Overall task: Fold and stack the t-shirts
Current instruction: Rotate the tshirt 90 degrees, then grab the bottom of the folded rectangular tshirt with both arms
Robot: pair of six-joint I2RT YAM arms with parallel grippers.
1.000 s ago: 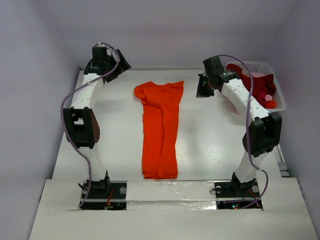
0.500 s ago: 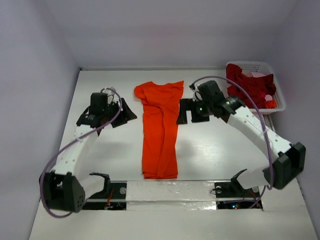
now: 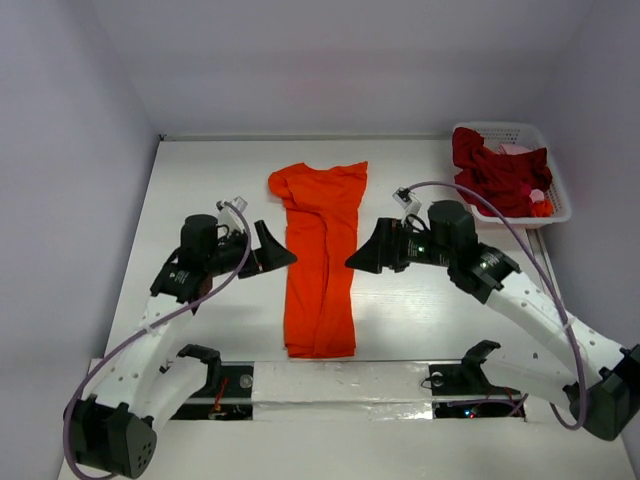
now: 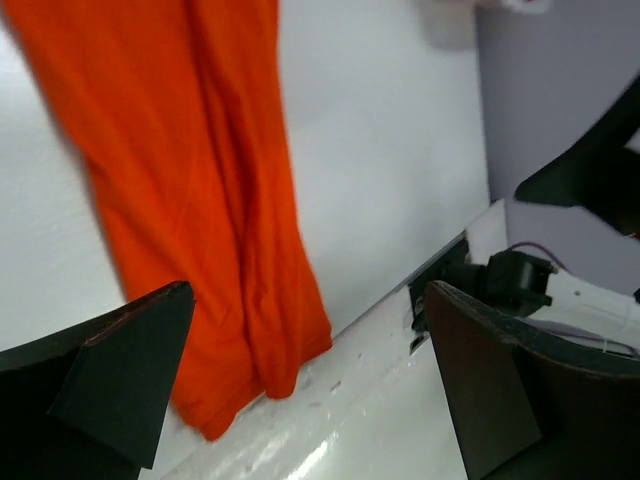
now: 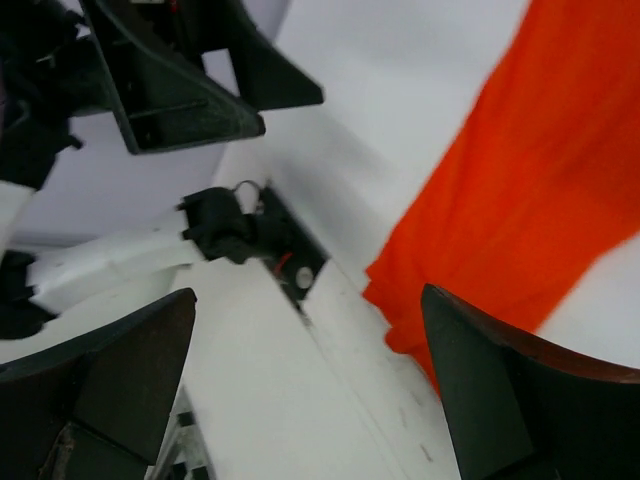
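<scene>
A bright orange t-shirt [image 3: 320,260] lies flat in the middle of the table, folded into a long narrow strip with its collar end far. My left gripper [image 3: 274,250] stands open just left of the strip's middle, and its view shows the shirt's near end [image 4: 215,230] beyond the spread fingers [image 4: 120,370]. My right gripper [image 3: 366,250] stands open just right of the strip, facing the left one. In its view the orange t-shirt [image 5: 530,190] lies beside the right finger. Neither gripper holds anything. More t-shirts, dark red [image 3: 495,172] and pinkish [image 3: 514,150], sit heaped in the basket.
A white lattice basket [image 3: 560,195] stands at the far right corner of the table. The table's near edge [image 3: 340,372] with the arm bases runs just below the shirt's hem. Grey walls enclose the left, back and right sides.
Both arms have swung from the table's far end down and inward, and now flank the orange t-shirt's middle. The shirt has not moved.
</scene>
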